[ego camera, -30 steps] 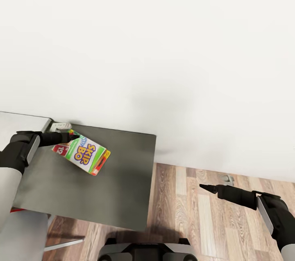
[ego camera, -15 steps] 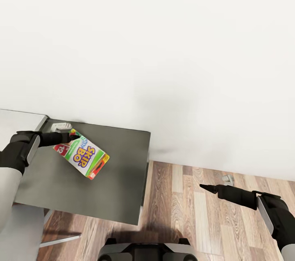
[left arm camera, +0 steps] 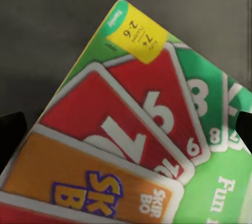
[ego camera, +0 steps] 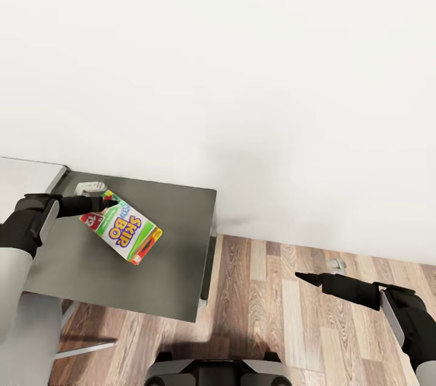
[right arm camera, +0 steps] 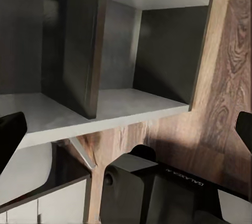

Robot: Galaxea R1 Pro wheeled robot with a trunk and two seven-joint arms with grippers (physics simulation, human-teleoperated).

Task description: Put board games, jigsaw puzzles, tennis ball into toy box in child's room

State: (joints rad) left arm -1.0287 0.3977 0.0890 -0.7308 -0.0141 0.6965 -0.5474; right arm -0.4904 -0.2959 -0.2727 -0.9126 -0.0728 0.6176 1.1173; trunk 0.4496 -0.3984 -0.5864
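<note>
1. The left gripper (ego camera: 106, 204) was closed on the upper corner of the SKIP-BO box (ego camera: 123, 227), holding it above the dark desk top (ego camera: 157, 277).
2. The box hung tilted, its lettered face toward the head camera, its lower end slanting to the right over the desk.
3. In the left wrist view the box (left arm camera: 131, 129) showed red number cards, a yellow tag and an orange band with purple letters, with the dark desk top (left arm camera: 52, 19) behind it; a black fingertip (left arm camera: 10, 134) showed at each side edge of the picture.
4. The light grey desk top (ego camera: 27, 175) joined the dark one at the head view's left edge.
5. The right gripper (ego camera: 309, 278) hovered over the wood floor (ego camera: 272, 313), well apart from the desk, holding nothing. Its fingers looked close together in the head view, yet the right wrist view showed one tip (right arm camera: 9, 134) at each side edge, so I could not tell how wide the jaws stood.
6. The right wrist view also showed dark open cubbies (right arm camera: 121, 56) and part of the robot's base (right arm camera: 157, 192).
7. A white wall (ego camera: 242, 71) rose behind the desk.
</note>
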